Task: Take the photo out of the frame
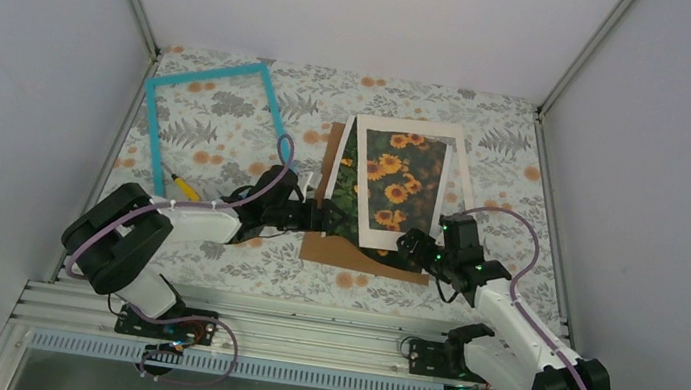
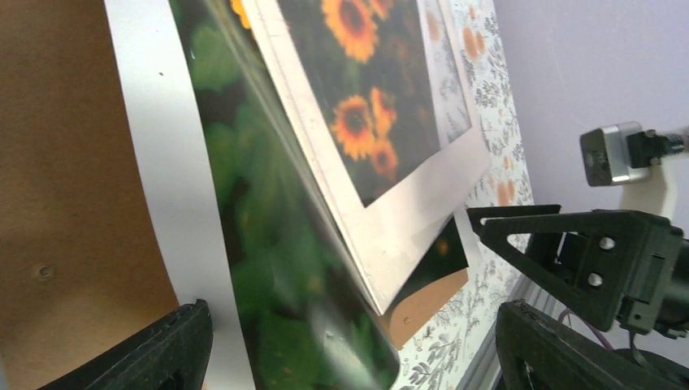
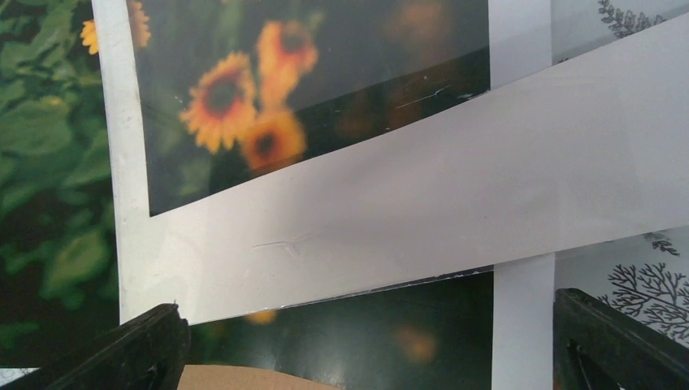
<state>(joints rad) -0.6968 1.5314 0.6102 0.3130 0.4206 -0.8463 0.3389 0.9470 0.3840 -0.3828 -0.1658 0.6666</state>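
The turquoise frame (image 1: pixel 206 116) lies empty at the back left of the table. The sunflower photo (image 1: pixel 346 200) lies in the middle on a brown backing board (image 1: pixel 354 255), with the cream-white mat (image 1: pixel 456 184) askew on top of it. My left gripper (image 1: pixel 323 217) is open at the photo's left edge. In the left wrist view the photo (image 2: pixel 268 268) curves up between the wide-apart jaws (image 2: pixel 349 357). My right gripper (image 1: pixel 413 244) is open at the mat's near corner. In the right wrist view the mat (image 3: pixel 447 187) and photo (image 3: pixel 406 325) lie between its fingers (image 3: pixel 366 349).
A small yellow tool (image 1: pixel 186 187) lies by the frame's near corner. The table has a floral cloth (image 1: pixel 213 248). Grey walls close in the left, right and back. The right gripper (image 2: pixel 585 252) shows in the left wrist view, close to the board's corner.
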